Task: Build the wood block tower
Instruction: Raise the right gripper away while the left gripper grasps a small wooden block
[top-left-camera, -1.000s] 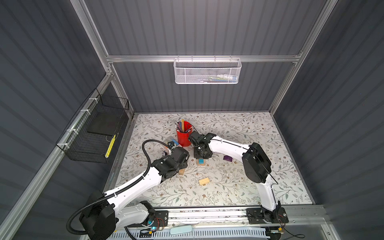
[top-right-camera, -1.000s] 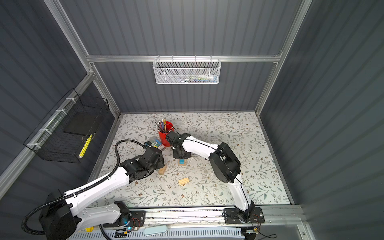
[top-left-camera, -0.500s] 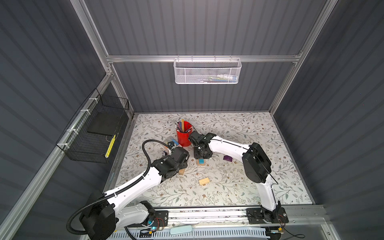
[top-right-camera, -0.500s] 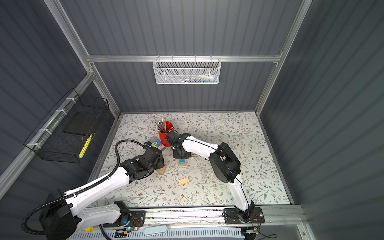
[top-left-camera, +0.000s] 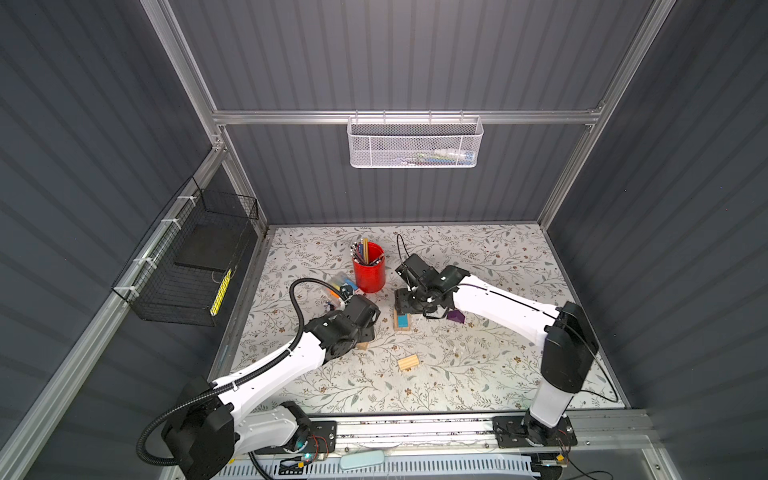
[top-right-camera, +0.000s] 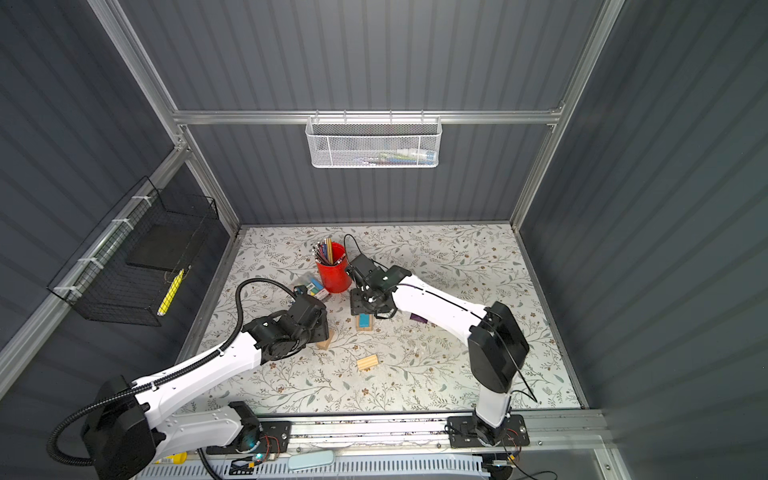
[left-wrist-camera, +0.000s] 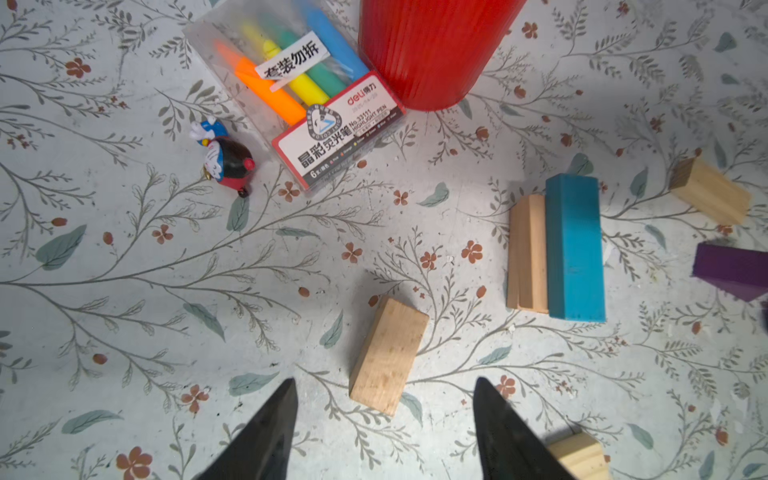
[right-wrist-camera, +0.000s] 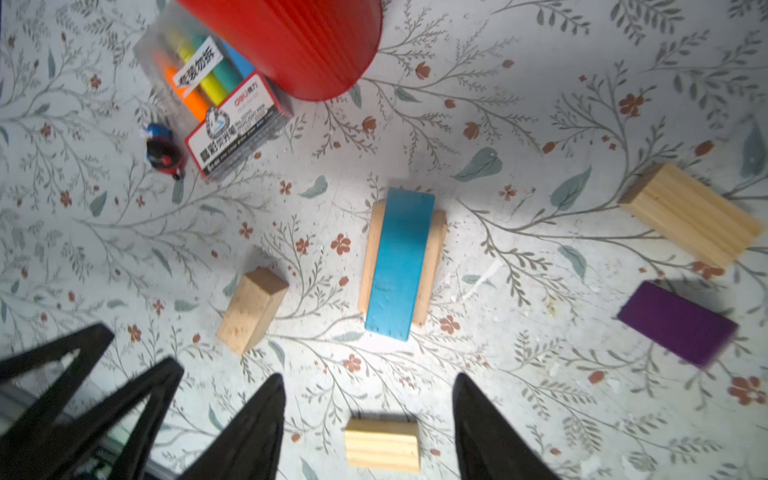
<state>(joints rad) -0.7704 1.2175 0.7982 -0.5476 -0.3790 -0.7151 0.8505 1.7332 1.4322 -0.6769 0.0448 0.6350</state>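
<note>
The tower is a low stack, a teal-blue block (top-left-camera: 402, 321) (top-right-camera: 364, 320) (right-wrist-camera: 399, 262) lying on tan bricks (left-wrist-camera: 528, 253). My right gripper (top-left-camera: 409, 305) (right-wrist-camera: 369, 382) hovers open just behind it and holds nothing. Open too, my left gripper (top-left-camera: 361, 318) (left-wrist-camera: 384, 386) hangs over a loose tan brick (left-wrist-camera: 388, 355) (right-wrist-camera: 251, 309) (top-right-camera: 324, 343), whose near end lies between the fingertips, untouched. The purple block (top-left-camera: 456, 316) (right-wrist-camera: 677, 322) lies right of the stack. Another tan brick (top-left-camera: 408, 363) (right-wrist-camera: 381, 444) lies nearer the front. A further tan piece (right-wrist-camera: 690, 214) (left-wrist-camera: 710, 195) lies beyond the purple block.
A red cup (top-left-camera: 368, 268) (left-wrist-camera: 432, 50) of pencils stands behind the stack. Beside it lie a pack of coloured markers (left-wrist-camera: 307, 95) (right-wrist-camera: 216, 104) and a small toy figure (left-wrist-camera: 226, 160). A black wire basket (top-left-camera: 187, 262) hangs on the left wall, a white one (top-left-camera: 413, 141) on the back wall.
Both grippers' jaws have spread wider. The left arm stays in about the same place in the top views, but the right arm has risen.
</note>
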